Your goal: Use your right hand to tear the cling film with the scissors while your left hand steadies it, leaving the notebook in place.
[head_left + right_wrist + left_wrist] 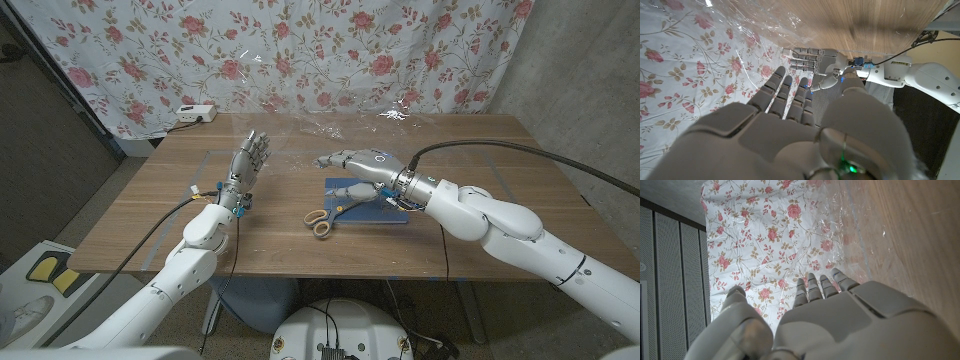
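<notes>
Cling film (pixel 330 110) hangs at the far side of my desk (pixel 480 190), untorn. Scissors (pixel 335 212) lie on the notebook (pixel 385 212), under my empty, open right robot hand (pixel 350 160). My left robot hand (pixel 248 160) is open too. Next I should grab the scissors.

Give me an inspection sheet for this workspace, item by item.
Surface: wooden table, bare at the right.
Job's things: scissors lie on the table, untouched; cling film spread over the far middle; blue notebook under the right arm.
Clutter: white box at the far left corner.
Hands: left hand raised, fingers apart; right hand open, empty, above the notebook.
Cables: black cable along the right arm.
Surroundings: floral curtain.
</notes>
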